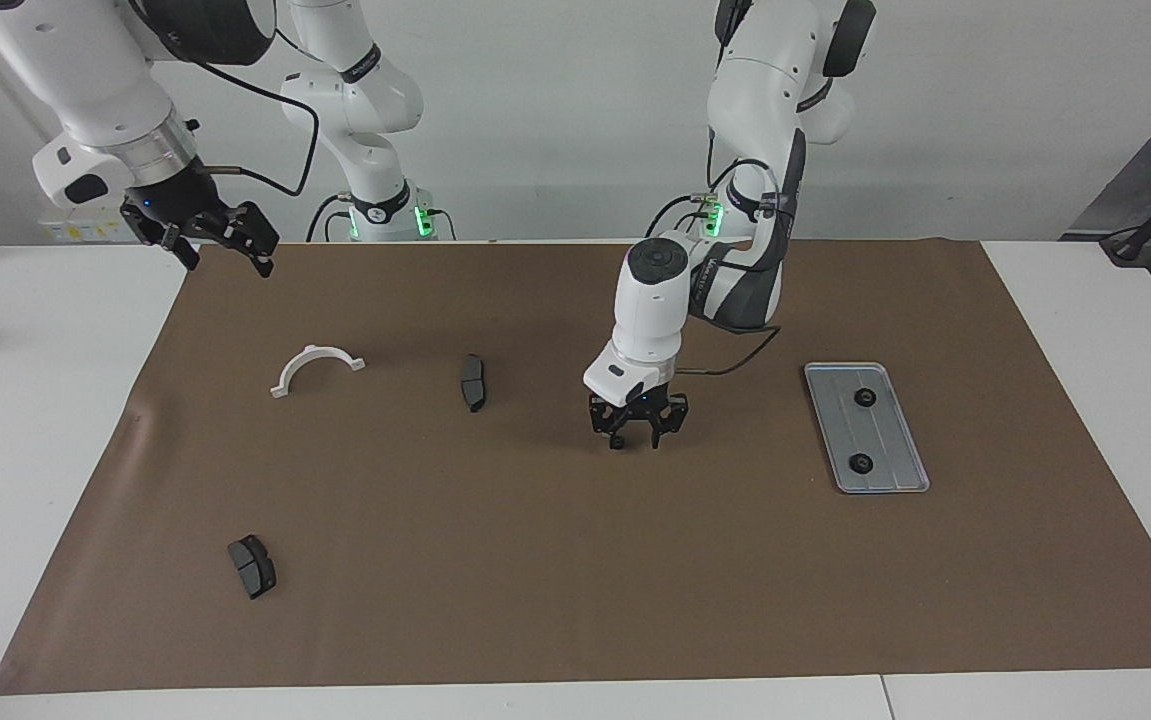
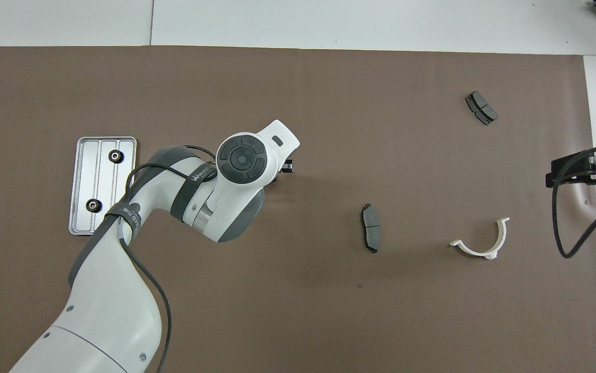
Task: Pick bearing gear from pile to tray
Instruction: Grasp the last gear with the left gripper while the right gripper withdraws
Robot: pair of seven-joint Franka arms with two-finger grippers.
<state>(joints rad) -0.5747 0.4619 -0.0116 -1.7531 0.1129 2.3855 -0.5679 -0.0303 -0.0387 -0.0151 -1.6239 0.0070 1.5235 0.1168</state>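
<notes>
Facing view: I am watching the left pincer point(image 1: 636, 440) sitting low on the brown mat point(image 1: 575, 560), partway between the nearer brake pad point(image 1: 473, 382) and the tray point(image 1: 866, 427).
Target gear: I am not seeing the loose bearing gear anywhere; my guess is that it is hiding under the pincer's tips, on the mat toward the left arm's end of the table.
Left pincer state: its tips are apart, not together or clamped on the gear.
Right pincer: the right pincer point(image 1: 220, 243) is waiting high over the mat's edge with its fingers apart, holding nothing.
Tray: two black gears point(image 1: 864, 397) point(image 1: 862, 463) are lying in it already.
Overhead view: the left arm's wrist is covering the pick spot, so I am getting no check from above.
Risk, grip: I am worrying that so small a round part is squirting sideways if the tips are closing off-centre.
Risk, lift: I am expecting an empty lift if the tips are riding above it.
Risk, mat: tips pressing too low are likely snagging the paper.
</notes>
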